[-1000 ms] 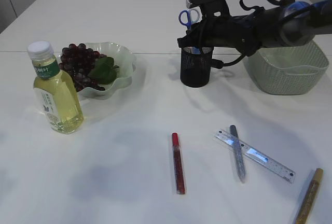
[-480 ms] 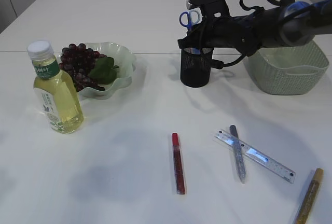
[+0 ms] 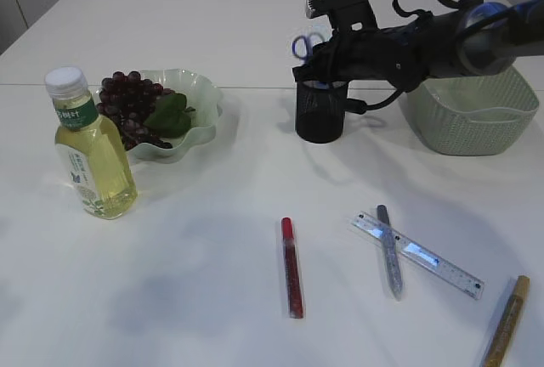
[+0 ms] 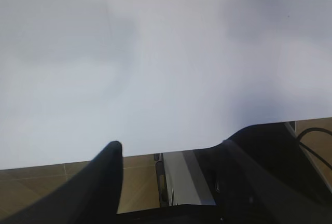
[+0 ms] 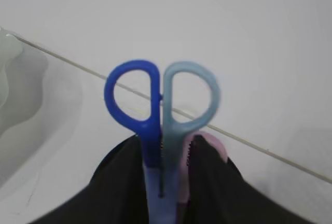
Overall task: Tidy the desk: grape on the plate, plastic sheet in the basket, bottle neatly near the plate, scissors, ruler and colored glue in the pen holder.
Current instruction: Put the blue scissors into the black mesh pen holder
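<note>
Right wrist view: shows blue-handled scissors (image 5: 161, 110) upright, finger loops on top, blades pointing straight down between the two dark fingers of the right gripper (image 5: 163, 146). Flanked closely on both sides; cannot tell whether clamped or already loosened, since one loop looks smeared and the contact is hidden.

From the exterior view: hangs directly above the black mesh pen holder (image 3: 320, 116), with the blue loops (image 3: 308, 44) poking up just over its rim and the lower part hidden behind the gripper and the mesh. Runs vertical along the long axis, in line with the cup's opening, so probably needs only a release and a straight lift away, no sideways correction.

Left wrist view: shows the left gripper (image 4: 171, 146) with fingers spread wide and nothing between them, over bare white table (image 4: 155, 53).

Lie flat at the near side of the table, well apart from the holder: red glitter glue pen (image 3: 291, 268), silver glue pen (image 3: 388, 252) crossing the clear plastic ruler (image 3: 418, 255), gold glue pen (image 3: 507, 320). Sit nearer the right arm's side, the red one about central.
</note>
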